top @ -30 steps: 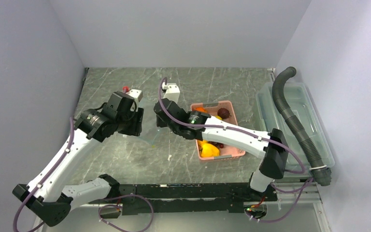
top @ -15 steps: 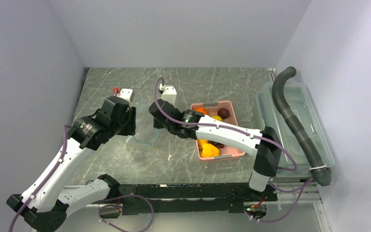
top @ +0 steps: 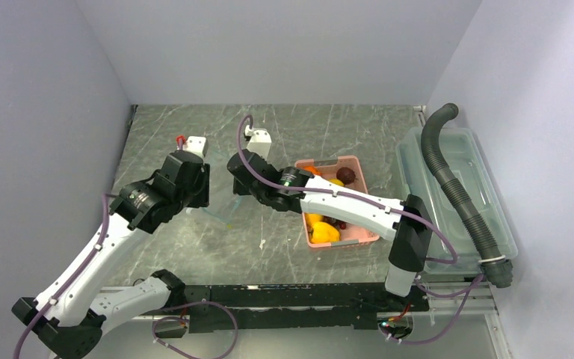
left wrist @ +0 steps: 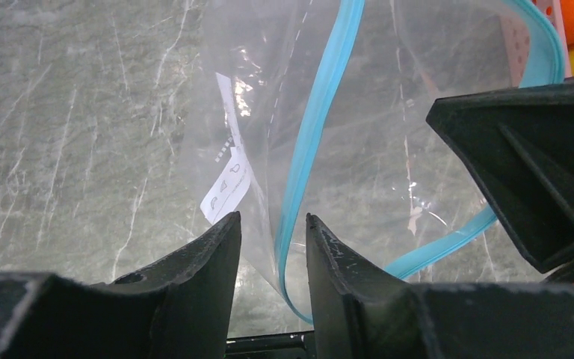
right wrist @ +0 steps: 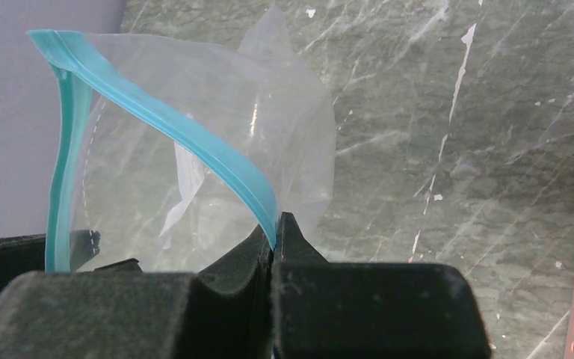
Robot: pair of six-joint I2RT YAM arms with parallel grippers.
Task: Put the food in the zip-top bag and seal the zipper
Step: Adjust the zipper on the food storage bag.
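The grey-green marbled desk (top: 329, 127) is carrying the whole job, and the step in hand looks like getting the bag's mouth open, since nothing is showing inside the bag. The pink perforated plastic basket (top: 321, 161) is sitting right of centre, holding the small yellow, orange and dark red toy fruits (top: 325, 232). Just left of it, the clear floppy zip-top bag (left wrist: 359, 149) is hanging between the two arms with its mouth gaping. The right hand (right wrist: 274, 224) is pinching one lip of the narrow teal-blue zipper strip (right wrist: 194, 153), fingers together on it. The left hand (left wrist: 273, 224) is standing with its fingers apart, the other lip running through the gap. The next move probably calls for it to clamp that lip squarely, then spread the mouth gently.
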